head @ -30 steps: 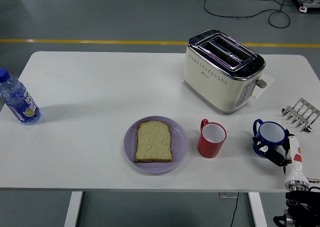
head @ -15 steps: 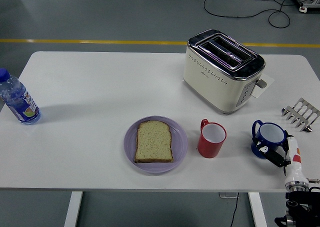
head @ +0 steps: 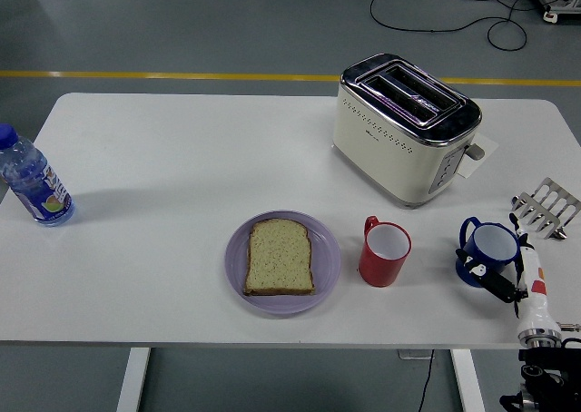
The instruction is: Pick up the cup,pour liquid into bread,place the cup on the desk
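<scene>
A blue cup (head: 491,249) with a white inside stands upright near the table's right front edge. My right hand (head: 502,279) comes up from the lower right corner, and its black fingers (head: 477,269) are opening, the thumb across the cup's near side. A slice of bread (head: 280,257) lies on a purple plate (head: 328,265) at the front middle. A red cup (head: 385,251) stands upright just right of the plate. My left arm is out of view.
A cream toaster (head: 404,128) stands at the back right. A metal rack (head: 546,205) sits at the right edge, just behind the blue cup. A water bottle (head: 32,181) stands at the far left edge. The white table (head: 163,158) runs to the front edge.
The blue cup and my right hand have shifted only very slightly. Everything else is where it was.
</scene>
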You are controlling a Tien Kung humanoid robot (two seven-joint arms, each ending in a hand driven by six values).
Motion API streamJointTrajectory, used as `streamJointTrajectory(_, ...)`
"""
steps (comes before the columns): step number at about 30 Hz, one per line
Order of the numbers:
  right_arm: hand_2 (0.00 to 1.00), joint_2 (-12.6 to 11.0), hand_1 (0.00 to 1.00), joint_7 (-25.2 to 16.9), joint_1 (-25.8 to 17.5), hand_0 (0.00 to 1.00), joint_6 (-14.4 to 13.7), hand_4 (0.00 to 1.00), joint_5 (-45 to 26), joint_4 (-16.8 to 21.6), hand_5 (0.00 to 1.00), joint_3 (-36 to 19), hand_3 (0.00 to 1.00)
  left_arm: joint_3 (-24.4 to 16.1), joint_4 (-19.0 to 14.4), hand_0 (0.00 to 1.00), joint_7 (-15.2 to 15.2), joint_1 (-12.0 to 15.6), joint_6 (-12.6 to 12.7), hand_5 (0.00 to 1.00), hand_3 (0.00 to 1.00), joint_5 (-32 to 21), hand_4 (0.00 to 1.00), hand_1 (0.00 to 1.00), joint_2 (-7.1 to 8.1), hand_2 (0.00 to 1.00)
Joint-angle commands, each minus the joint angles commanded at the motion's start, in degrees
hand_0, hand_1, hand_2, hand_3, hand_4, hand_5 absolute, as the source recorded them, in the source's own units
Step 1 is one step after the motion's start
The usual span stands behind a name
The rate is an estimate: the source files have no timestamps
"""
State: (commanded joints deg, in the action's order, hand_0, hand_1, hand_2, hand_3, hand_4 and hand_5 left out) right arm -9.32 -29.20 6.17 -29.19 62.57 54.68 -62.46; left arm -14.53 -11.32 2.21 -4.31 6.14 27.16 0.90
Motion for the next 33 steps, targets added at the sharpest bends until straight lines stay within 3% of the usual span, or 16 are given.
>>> streamJointTrajectory(6, 0.975, -0.84, 0.875, 0.90, -2.48, 0.998, -0.23, 0.995, 3.02, 6.37, 0.228, -3.08, 0.998, -0.07, 0.00, 0.650, 0.00, -0.06, 0.01, 0.739, 0.527, 0.05, 0.302, 0.613, 0.06, 0.607)
streamJointTrajectory(16, 0.974, -2.83, 0.869, 5.23, -6.33, 0.998, -2.29, 0.995, 11.42, 22.42, 0.229, -7.26, 0.998, -0.05, 0.03, 0.650, 0.02, -0.27, 0.00, 0.740, 0.528, 0.38, 0.302, 0.612, 0.20, 0.608)
streamJointTrajectory(22, 0.965, -2.60, 0.867, 6.41, -6.37, 0.995, -1.53, 0.975, 9.08, 28.72, 0.236, -11.45, 0.998, -0.25, 0.02, 0.650, 0.00, -0.25, 0.01, 0.740, 0.528, 0.43, 0.303, 0.614, 0.19, 0.608)
streamJointTrajectory(23, 0.965, -2.37, 0.867, 6.48, -6.29, 0.995, -0.47, 0.975, 6.90, 29.70, 0.236, -12.66, 0.998, -0.26, 0.02, 0.650, 0.00, -0.24, 0.01, 0.740, 0.528, 0.41, 0.303, 0.614, 0.18, 0.608)
streamJointTrajectory(24, 0.777, -2.31, 0.742, 6.50, -6.27, 0.834, -0.10, 0.685, 5.65, 29.97, 0.264, -13.01, 0.733, -0.27, 0.02, 0.652, 0.00, -0.23, 0.01, 0.740, 0.528, 0.40, 0.303, 0.614, 0.18, 0.608)
streamJointTrajectory(28, 0.777, -1.81, 0.742, 5.79, -5.95, 0.834, 4.79, 0.685, -2.45, 32.33, 0.264, -15.49, 0.733, -0.22, 0.02, 0.652, 0.01, -0.20, 0.01, 0.740, 0.528, 0.38, 0.303, 0.614, 0.17, 0.608)
streamJointTrajectory(29, 0.777, -1.56, 0.742, 6.83, -5.89, 0.834, 6.85, 0.685, -4.92, 32.86, 0.264, -16.63, 0.733, -0.19, 0.02, 0.652, 0.02, -0.18, 0.00, 0.740, 0.528, 0.33, 0.303, 0.614, 0.18, 0.608)
streamJointTrajectory(30, 0.770, -1.29, 0.735, 7.68, -5.80, 0.809, 9.29, 0.625, -7.53, 32.96, 0.279, -17.72, 0.716, -0.16, 0.02, 0.652, 0.02, -0.14, 0.00, 0.741, 0.528, 0.29, 0.303, 0.613, 0.18, 0.608)
streamJointTrajectory(33, 0.770, -0.65, 0.735, 8.99, -5.69, 0.809, 15.45, 0.625, -14.61, 32.64, 0.279, -20.06, 0.716, -0.10, 0.01, 0.652, 0.02, -0.12, -0.02, 0.741, 0.528, 0.33, 0.303, 0.613, 0.16, 0.608)
